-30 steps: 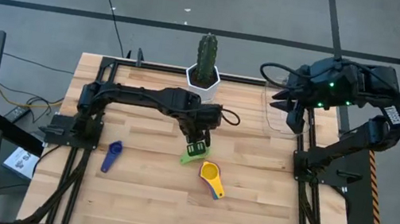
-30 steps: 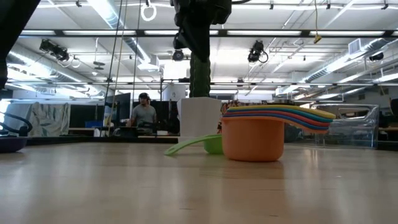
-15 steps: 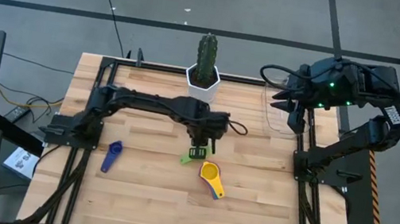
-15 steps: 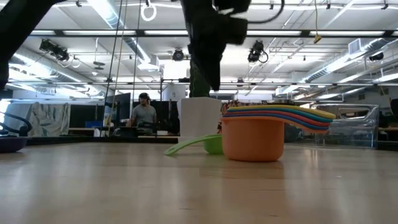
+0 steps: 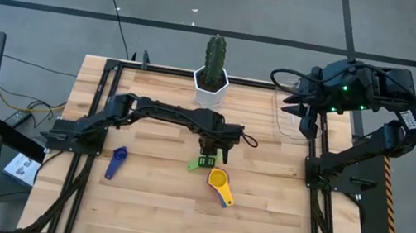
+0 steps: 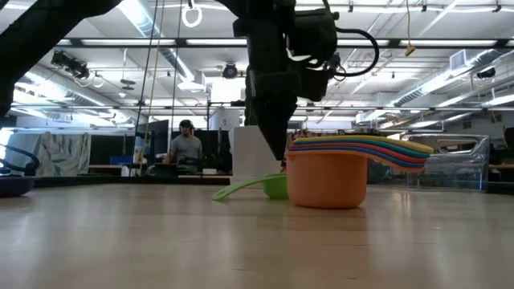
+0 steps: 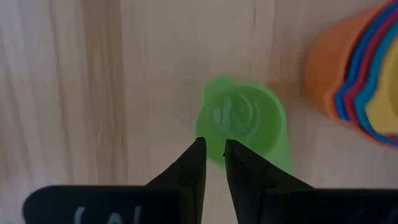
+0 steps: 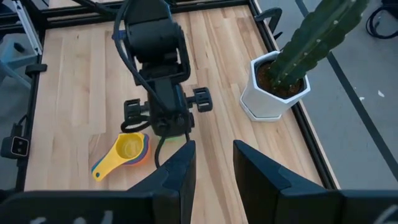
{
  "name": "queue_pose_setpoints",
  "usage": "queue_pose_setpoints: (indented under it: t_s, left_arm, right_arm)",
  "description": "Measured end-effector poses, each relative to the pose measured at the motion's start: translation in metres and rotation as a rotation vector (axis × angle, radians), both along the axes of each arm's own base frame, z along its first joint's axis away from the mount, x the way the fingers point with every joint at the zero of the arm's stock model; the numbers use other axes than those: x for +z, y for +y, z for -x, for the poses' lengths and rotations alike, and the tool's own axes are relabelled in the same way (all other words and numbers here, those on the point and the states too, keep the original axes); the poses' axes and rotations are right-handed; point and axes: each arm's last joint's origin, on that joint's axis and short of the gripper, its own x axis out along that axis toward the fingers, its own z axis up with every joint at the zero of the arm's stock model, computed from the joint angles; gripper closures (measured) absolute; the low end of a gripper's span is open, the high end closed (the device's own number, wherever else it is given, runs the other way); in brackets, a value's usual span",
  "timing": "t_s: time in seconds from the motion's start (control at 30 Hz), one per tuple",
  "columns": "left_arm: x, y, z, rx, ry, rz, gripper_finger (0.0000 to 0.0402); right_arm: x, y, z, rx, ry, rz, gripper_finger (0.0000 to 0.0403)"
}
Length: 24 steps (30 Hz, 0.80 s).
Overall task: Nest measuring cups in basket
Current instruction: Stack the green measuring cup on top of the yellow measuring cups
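**Left gripper over the green cup at mid-table**

The table (image 5: 136, 197) is a pale wood butcher-block top in a black frame, standing on a grey floor crossed by dark lines. The left gripper (image 7: 212, 163) hangs over the middle of the table, fingers nearly together with only a thin gap between them and nothing clamped, their tips over the edge of the green measuring cup (image 7: 244, 121). That cup lies on the wood just beside a nested stack of measuring cups (image 6: 341, 172), orange on the outside with blue, red and yellow inside it; from above the stack (image 5: 220, 184) shows yellow. A dark blue measuring cup (image 5: 115, 160) lies alone towards the table's left edge.

A white faceted pot with a green cactus (image 5: 213, 71) stands at the middle of the far edge. The clear basket (image 5: 285, 116) sits near the far right corner, under the right gripper (image 8: 209, 163), which waits there with its fingers a little apart and holding nothing.

Beyond the table, the low view shows an open hall with strip lights, ceiling ducts and a person (image 6: 187, 146) sitting at a desk.
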Motion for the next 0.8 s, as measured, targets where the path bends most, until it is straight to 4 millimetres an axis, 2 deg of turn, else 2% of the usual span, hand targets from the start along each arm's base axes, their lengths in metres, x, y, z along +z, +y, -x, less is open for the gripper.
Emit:
queue_pose_setpoints:
  t_s: [0.13,0.3,0.43,0.8]
  left_arm:
    - [-0.001,0.003,-0.002,-0.006,-0.023,0.051,0.0336]
    - [0.001,0.007,-0.008,-0.019,-0.082,0.028,0.0336]
    - [-0.001,0.010,-0.006,-0.019,-0.067,0.068,0.0336]
    - [-0.028,0.011,-0.011,-0.025,-0.010,0.080,0.0336]
  right_arm:
    - [0.000,0.000,0.000,0.003,0.001,0.003,0.0291]
    - [0.000,0.000,0.000,0.005,0.002,0.005,0.0291]
    - [0.000,0.000,0.000,0.005,0.007,0.005,0.0291]
    - [-0.001,0.000,0.001,0.005,0.020,0.004,0.0291]
